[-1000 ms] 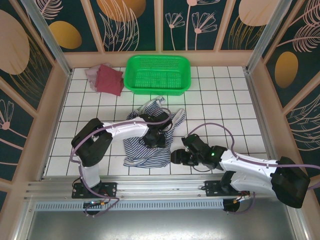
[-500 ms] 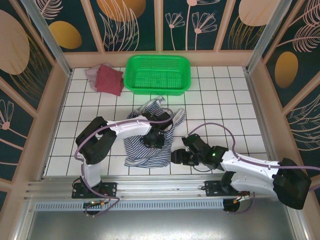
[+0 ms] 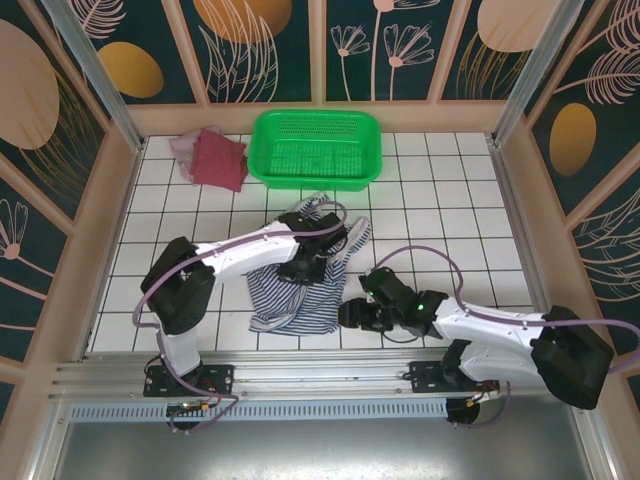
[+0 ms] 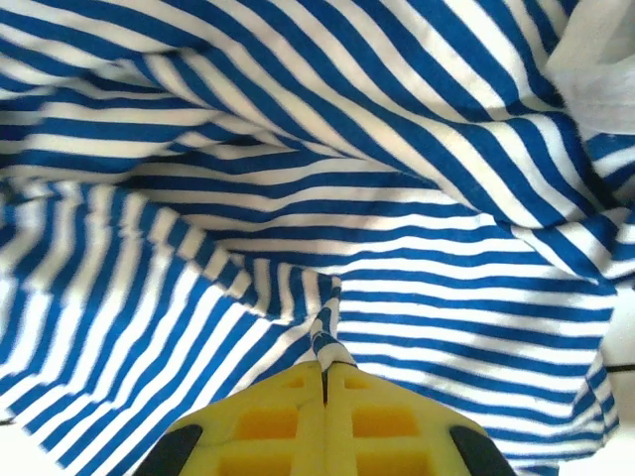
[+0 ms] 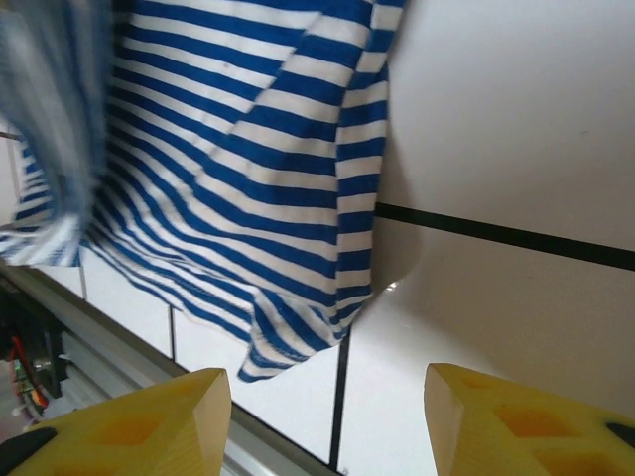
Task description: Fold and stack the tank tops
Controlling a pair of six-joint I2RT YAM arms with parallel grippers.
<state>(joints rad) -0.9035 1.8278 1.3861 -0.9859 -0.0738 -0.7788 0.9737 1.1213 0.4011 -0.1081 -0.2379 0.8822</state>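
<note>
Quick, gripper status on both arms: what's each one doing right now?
Left gripper: closed, pinching a fold of the striped tank top.
Right gripper: open, holding nothing, just short of that top's edge.

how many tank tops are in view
3. The striped tank top is mid-table, crumpled; the maroon tank top is far left beside the green basket, lying on the pink tank top. More could hide underneath.

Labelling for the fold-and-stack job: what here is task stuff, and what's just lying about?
Job:
- striped tank top, pinched by the shut left fingers
- open right fingers by its hem
- maroon tank top on pink tank top, far left

Lying about:
- green basket
</note>
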